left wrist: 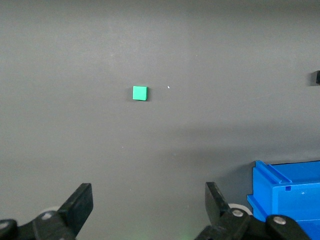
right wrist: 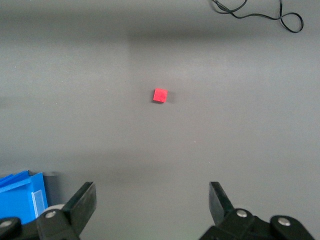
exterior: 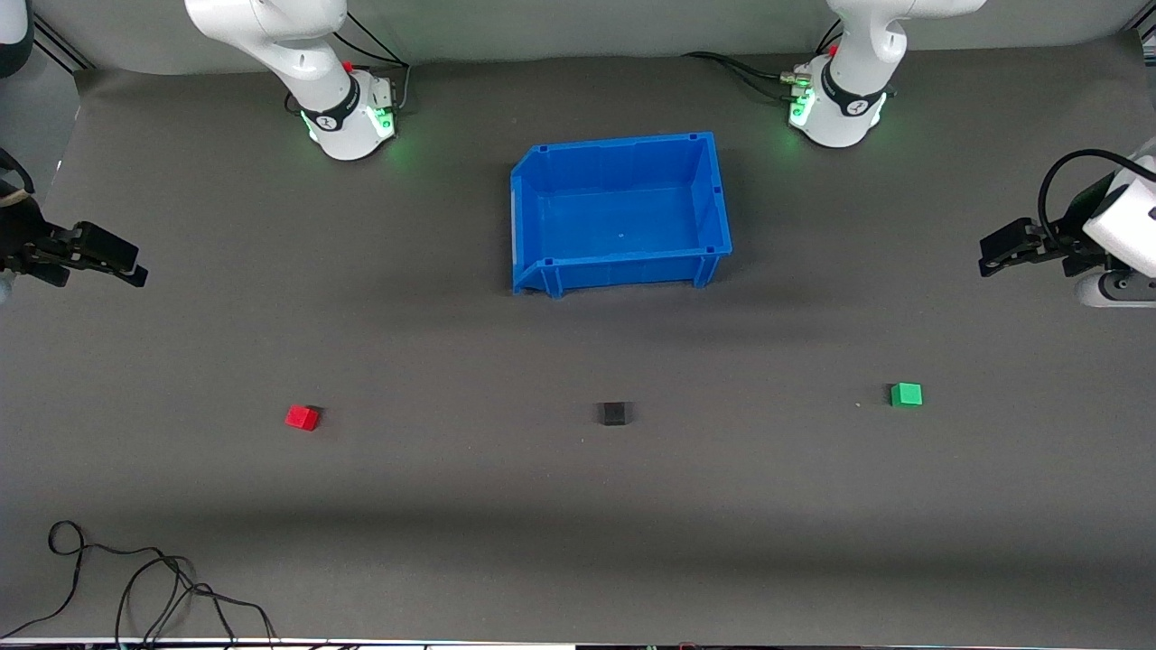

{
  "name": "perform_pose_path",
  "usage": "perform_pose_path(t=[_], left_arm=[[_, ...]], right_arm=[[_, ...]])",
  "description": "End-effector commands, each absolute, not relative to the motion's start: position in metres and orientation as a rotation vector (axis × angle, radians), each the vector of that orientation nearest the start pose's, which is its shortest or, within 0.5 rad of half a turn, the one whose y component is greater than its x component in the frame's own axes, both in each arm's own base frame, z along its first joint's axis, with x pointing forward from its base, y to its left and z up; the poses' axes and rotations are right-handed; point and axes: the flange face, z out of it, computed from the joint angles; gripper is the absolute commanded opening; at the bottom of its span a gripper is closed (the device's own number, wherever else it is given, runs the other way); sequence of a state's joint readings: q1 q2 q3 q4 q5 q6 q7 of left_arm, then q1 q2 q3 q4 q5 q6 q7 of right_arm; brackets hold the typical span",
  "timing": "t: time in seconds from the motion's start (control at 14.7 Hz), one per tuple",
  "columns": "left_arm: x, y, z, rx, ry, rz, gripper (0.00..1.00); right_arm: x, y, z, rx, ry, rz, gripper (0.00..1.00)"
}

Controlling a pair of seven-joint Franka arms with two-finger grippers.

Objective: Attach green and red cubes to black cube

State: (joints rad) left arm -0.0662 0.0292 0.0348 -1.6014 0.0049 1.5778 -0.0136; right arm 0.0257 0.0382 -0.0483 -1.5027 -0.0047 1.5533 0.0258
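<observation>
The red cube (exterior: pixel 302 417), black cube (exterior: pixel 614 413) and green cube (exterior: pixel 906 394) lie apart in a row on the grey mat, red toward the right arm's end, green toward the left arm's end, black in the middle. My left gripper (exterior: pixel 991 260) is open and empty, held up at the left arm's end of the table. Its wrist view shows the green cube (left wrist: pixel 140 93) well ahead of the open gripper (left wrist: pixel 148 200), and the black cube (left wrist: pixel 317 77) at the picture's edge. My right gripper (exterior: pixel 134 271) is open and empty at the right arm's end. Its wrist view shows the red cube (right wrist: pixel 160 95) ahead of the gripper (right wrist: pixel 152 200).
A blue bin (exterior: pixel 623 144) with nothing in it stands in the middle, farther from the front camera than the cubes; it also shows in the left wrist view (left wrist: pixel 290 195) and the right wrist view (right wrist: pixel 20 200). A black cable (exterior: pixel 135 578) lies at the near edge toward the right arm's end.
</observation>
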Motion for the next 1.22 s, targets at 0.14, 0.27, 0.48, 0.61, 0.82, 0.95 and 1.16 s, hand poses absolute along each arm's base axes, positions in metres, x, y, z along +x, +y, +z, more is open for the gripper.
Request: perform_pose_path(t=[0.14, 0.27, 0.48, 0.61, 0.82, 0.95, 1.16], left_arm=[[0.561, -0.017, 0.591, -3.131, 0.046, 0.113, 1.00], [0.563, -0.017, 0.586, -3.129, 0.046, 0.139, 1.00], [0.564, -0.016, 0.582, -3.130, 0.015, 0.139, 1.00], [0.569, -0.005, 0.574, -3.139, -0.019, 0.147, 1.00], [0.581, 0.005, 0.560, -3.115, -0.073, 0.181, 1.00], [0.592, 0.012, 0.548, -3.111, -0.104, 0.221, 1.00], [0.609, 0.016, 0.509, -3.097, -0.140, 0.297, 1.00]], right_arm=[[0.568, -0.012, 0.640, -3.137, 0.062, -0.029, 1.00], [0.569, -0.013, 0.639, -3.134, 0.064, -0.027, 1.00], [0.573, -0.014, 0.632, -3.137, 0.057, -0.005, 1.00], [0.580, -0.015, 0.617, -3.136, 0.055, 0.036, 1.00], [0.582, -0.015, 0.614, -3.136, 0.055, 0.043, 1.00], [0.587, -0.014, 0.599, -3.135, 0.026, 0.084, 1.00], [0.611, -0.010, 0.554, -3.133, -0.005, 0.153, 1.00]])
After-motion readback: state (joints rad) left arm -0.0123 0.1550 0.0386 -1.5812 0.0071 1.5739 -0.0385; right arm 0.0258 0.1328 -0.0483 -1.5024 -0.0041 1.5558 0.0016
